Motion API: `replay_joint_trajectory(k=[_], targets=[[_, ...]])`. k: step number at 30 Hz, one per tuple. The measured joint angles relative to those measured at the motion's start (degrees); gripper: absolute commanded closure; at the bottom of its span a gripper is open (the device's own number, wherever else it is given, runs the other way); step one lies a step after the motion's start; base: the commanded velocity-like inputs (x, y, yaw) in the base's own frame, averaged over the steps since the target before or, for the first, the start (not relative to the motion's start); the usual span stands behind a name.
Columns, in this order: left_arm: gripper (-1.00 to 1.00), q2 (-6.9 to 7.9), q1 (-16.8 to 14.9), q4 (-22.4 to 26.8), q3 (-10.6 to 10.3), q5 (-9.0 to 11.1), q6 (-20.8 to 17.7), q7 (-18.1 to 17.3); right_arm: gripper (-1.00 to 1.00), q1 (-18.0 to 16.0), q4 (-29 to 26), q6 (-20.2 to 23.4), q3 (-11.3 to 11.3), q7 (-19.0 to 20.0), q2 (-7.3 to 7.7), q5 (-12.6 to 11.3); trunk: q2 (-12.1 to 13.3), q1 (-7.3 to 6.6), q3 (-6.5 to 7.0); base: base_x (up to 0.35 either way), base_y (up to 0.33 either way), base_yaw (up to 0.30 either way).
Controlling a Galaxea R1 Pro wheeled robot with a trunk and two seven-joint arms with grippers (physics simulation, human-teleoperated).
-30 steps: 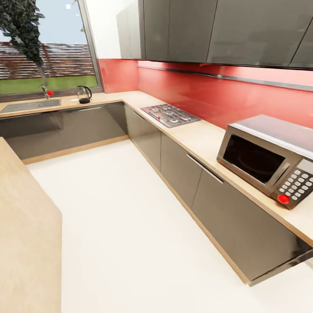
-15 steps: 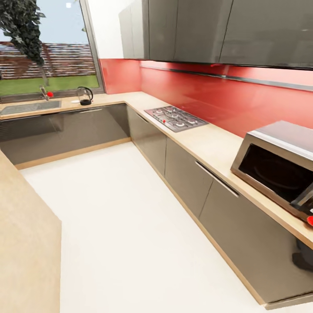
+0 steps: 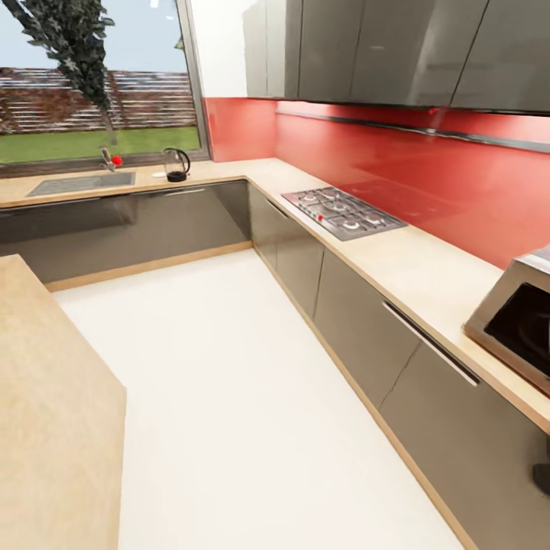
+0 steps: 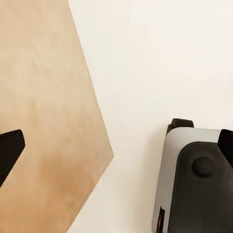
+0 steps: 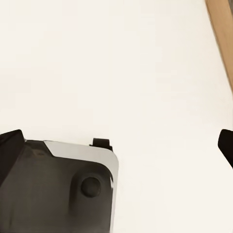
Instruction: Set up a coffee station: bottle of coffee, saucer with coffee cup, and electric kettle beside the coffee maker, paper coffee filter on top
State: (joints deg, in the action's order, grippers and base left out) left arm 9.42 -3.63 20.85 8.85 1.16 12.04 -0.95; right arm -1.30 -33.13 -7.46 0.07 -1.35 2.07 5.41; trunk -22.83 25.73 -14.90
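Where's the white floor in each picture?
Head view: the white floor fills the middle, right of the beige worktop.
Left wrist view: it lies between that worktop and the robot's base.
Right wrist view: it spreads around the base.
Shared landmark: the grey-black base in both wrist views; the worktop's angled corner in the head and left wrist views.

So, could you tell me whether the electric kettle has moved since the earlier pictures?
No. The electric kettle keeps its place on the kitchen countertop, just right of the sink; only the camera has shifted.
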Motion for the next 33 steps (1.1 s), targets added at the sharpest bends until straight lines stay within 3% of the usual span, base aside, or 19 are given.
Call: replay_joint_trajectory(k=[6, 12, 18, 33], targets=[[-1.0, -1.03, -0.74, 1.54, -0.17, 0.0, 0.08, 0.09, -1.0, 0.0, -0.73, -0.05, -0.2, 0.05, 0.01, -0.17, 0.0, 0.0, -0.35, 0.315, 0.102, 0.19], [-1.0, -1.53, -3.31, 4.77, 0.4, 1.58, 0.03, 0.15, -1.0, 0.0, -7.51, -0.03, -0.22, 0.01, -0.31, -0.23, 0.0, 0.0, -0.74, 0.315, 0.127, 0.188], [-1.0, -1.94, -2.86, 3.76, 0.11, 2.32, 0.1, 0.08, -1.0, 0.0, -5.02, -0.16, -0.3, -0.08, -0.4, -0.24, 0.0, 0.0, -0.98, 0.326, 0.022, 0.249], [-1.0, -1.98, -2.92, 3.54, -0.09, 2.11, 0.02, 0.08, -1.0, 0.01, -4.7, -0.16, -0.23, -0.08, -0.49, -0.24, -0.01, -0.01, -0.69, 0.337, -0.012, 0.232]])
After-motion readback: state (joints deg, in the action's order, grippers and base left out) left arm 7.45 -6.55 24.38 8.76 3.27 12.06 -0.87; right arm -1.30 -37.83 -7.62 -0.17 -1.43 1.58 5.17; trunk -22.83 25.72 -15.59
